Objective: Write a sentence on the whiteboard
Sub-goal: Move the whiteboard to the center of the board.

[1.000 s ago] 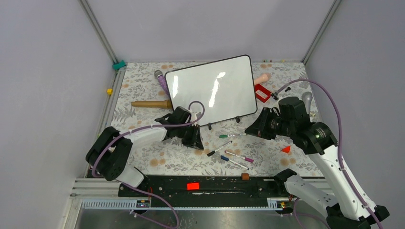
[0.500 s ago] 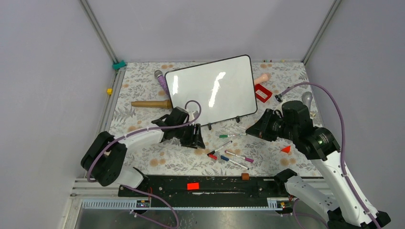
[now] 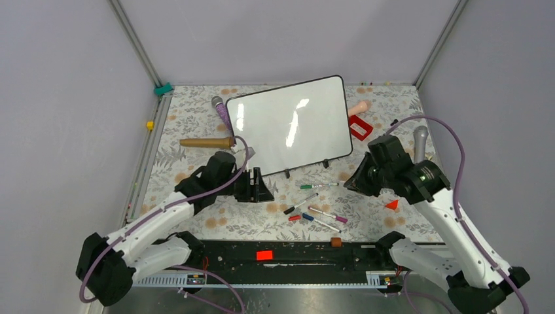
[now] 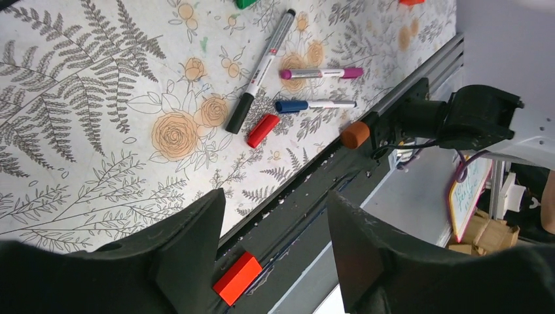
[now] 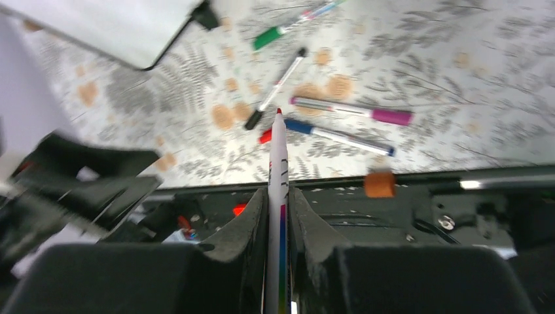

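One whiteboard [image 3: 288, 124] on floral counter [image 3: 190, 118], far centre, glossy white face. Four loose markers [image 3: 301, 203] and red cap [image 4: 262, 129] lying near its front edge. Right claw [image 5: 278, 196] pinching red-tipped marker [image 5: 277, 150], right of board, apart from it. Left claw [image 4: 275, 216] spread, gripping nothing, near board's front-left corner.

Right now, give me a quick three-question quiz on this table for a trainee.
1. True or false: the whiteboard already has writing on it.
2. Which gripper holds a marker? A) left gripper B) right gripper
3. What colour is the loose cap lying beside the black marker?
Key: 1 false, it is blank. 2 B, shut on the marker; the left is open and empty. 3 red.
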Motion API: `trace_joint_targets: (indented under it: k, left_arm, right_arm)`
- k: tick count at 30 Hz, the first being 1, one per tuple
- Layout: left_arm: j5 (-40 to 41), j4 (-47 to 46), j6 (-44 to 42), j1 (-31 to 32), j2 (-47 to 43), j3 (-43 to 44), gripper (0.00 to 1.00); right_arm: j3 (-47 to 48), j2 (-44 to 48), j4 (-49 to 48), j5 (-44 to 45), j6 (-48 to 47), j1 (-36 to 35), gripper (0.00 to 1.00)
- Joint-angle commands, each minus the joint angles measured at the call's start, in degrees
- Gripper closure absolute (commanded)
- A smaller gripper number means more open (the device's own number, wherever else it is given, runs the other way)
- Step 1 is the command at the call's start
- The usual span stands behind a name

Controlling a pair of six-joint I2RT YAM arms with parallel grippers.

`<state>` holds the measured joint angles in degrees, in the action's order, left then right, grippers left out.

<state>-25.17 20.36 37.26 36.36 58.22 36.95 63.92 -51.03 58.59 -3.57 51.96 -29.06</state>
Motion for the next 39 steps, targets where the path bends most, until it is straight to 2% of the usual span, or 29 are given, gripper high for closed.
trace_joint_targets:
  k: [1, 7, 13, 18, 23, 24, 26, 27, 33, 39]
  left_arm:
    - [3.8, 1.0, 2.3, -0.3, -6.3, -1.1, 0.4]
    - [6.4, 4.1, 1.9, -0.8, -8.8, 1.4, 0.39]
    - [7.8, 6.4, 0.7, -0.8, -6.9, 4.9, 0.39]
    - [10.2, 6.3, 0.9, -0.9, -7.9, 6.1, 0.38]
    - [13.0, 6.8, 1.0, -1.5, -8.2, 7.9, 0.31]
    - [12.8, 7.4, 1.3, -1.7, -8.1, 8.7, 0.26]
    - [11.5, 7.3, 1.8, -2.2, -8.2, 10.1, 0.04]
    - [11.3, 7.5, 2.1, -2.4, -8.1, 10.9, 0.02]
    - [14.8, 11.2, 1.9, -3.1, -8.3, 14.6, 0.01]
    - [16.5, 4.9, 5.8, -3.1, -14.4, 9.5, 0.02]
  right_arm:
    - [7.6, -6.1, 13.2, 18.6, 9.2, -5.4, 1.0]
    - [16.5, -16.2, 22.9, 23.0, 11.8, -9.8, 1.0]
    - [15.3, -15.1, 22.8, 23.0, 9.6, -9.8, 1.0]
    - [10.2, -8.5, 17.7, 25.2, 4.4, -9.8, 1.0]
    - [5.2, 1.6, 5.1, 23.8, -10.7, -9.8, 1.0]
    - [4.4, 3.2, 2.7, 23.2, -12.5, -9.9, 1.0]
    - [3.4, 5.9, -1.7, 22.4, -15.7, -9.9, 1.0]
    - [3.2, 6.6, -3.4, 22.1, -16.9, -9.8, 1.0]
    - [4.7, 3.4, -8.7, 17.6, -22.1, -9.8, 1.0]
    - [6.2, -1.4, -9.8, 13.3, -24.6, -9.8, 1.0]
